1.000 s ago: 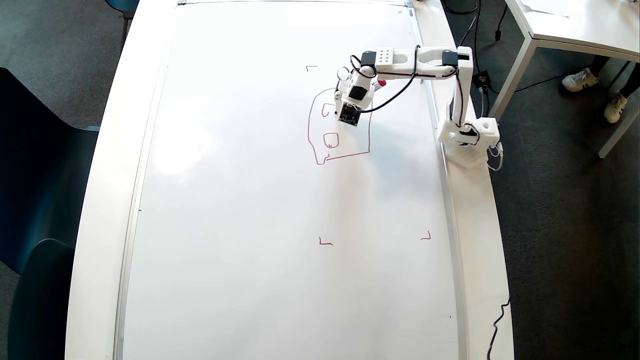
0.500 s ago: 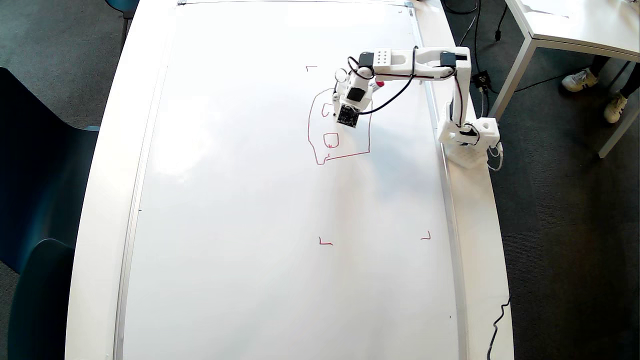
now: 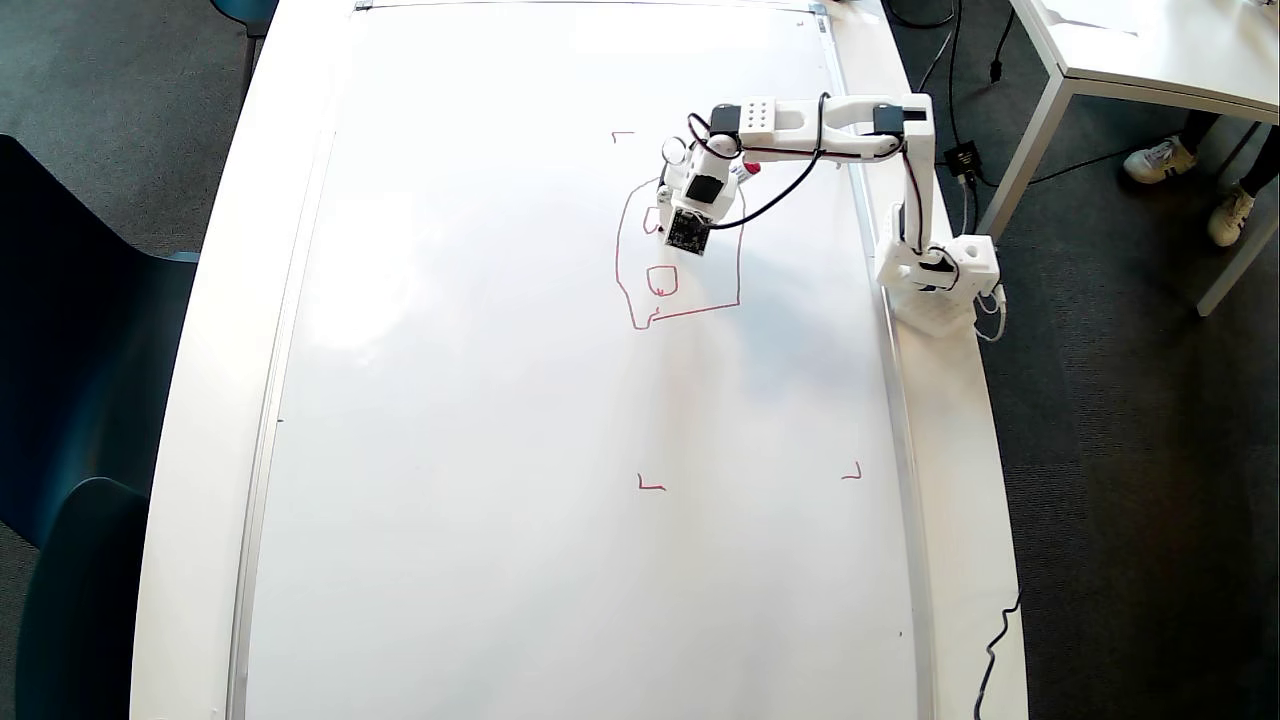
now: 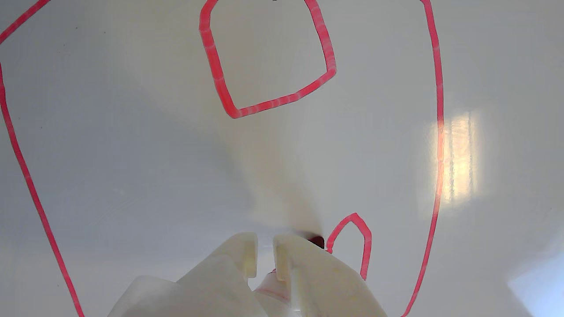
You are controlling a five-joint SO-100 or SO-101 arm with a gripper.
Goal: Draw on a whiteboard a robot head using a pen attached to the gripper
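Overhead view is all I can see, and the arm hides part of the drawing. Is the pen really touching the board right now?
Observer: In the wrist view, the pen shows its dark red tip right at the whiteboard surface, seemingly touching, just past the gripper.
Visitor: What is it drawing under there?
Observer: A small red shape starts at the tip. Only its peaked top and its sides show; the gripper hides the rest.
Visitor: Is the gripper squeezing the pen?
Observer: Its two white fingertips stand a narrow gap apart. Whether they clamp the pen, I cannot tell.
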